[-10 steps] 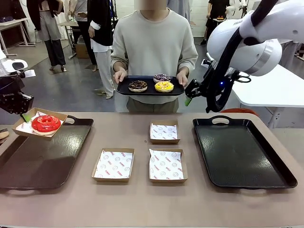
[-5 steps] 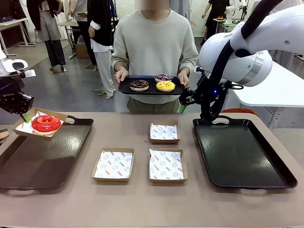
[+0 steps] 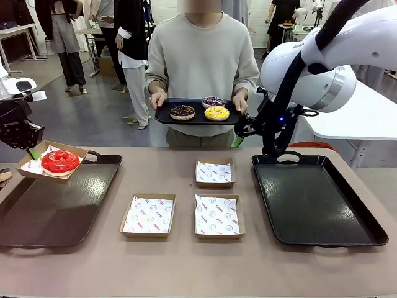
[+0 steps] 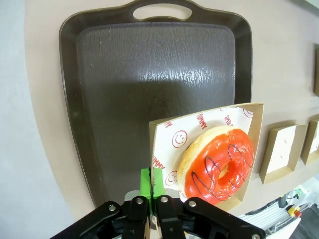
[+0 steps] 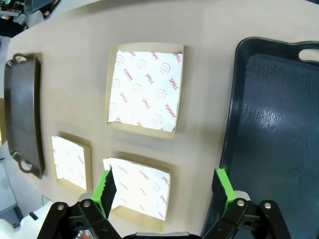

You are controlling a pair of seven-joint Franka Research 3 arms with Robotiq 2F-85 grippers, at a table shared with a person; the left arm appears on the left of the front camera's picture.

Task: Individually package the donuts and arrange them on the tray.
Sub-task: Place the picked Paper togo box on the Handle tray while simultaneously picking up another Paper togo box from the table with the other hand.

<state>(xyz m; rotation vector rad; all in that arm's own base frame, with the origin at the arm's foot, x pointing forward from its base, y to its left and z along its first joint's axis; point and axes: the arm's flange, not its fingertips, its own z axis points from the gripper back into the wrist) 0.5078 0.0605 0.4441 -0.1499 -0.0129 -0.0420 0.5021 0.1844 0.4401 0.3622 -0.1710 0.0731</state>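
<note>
My left gripper [image 3: 29,151] [image 4: 153,198] is shut on the edge of a cardboard box [image 3: 36,168] [image 4: 256,144]. The box hangs tilted over the far left corner of the dark left tray [image 3: 56,211] [image 4: 149,74]. In it lies the glossy red donut [image 3: 60,161] [image 4: 217,164]. Across the table a person holds a small black tray [image 3: 193,121] with the brown donut [image 3: 182,112], the purple donut [image 3: 213,101] and the yellow donut [image 3: 216,113]. My right gripper [image 3: 240,131] [image 5: 165,185] stands open and empty in the air, just right of that small tray.
Three empty paper-lined boxes [image 3: 214,173] [image 3: 149,215] [image 3: 219,216] sit mid-table; the right wrist view shows them [image 5: 144,89] [image 5: 72,164] [image 5: 139,186]. An empty black tray [image 3: 316,198] [image 5: 279,124] lies at the right. Other people stand far behind.
My right arm has swung left and down toward the person's tray, then nearly stopped. The person's tray shifted slightly right. The left gripper and its box have not moved.
</note>
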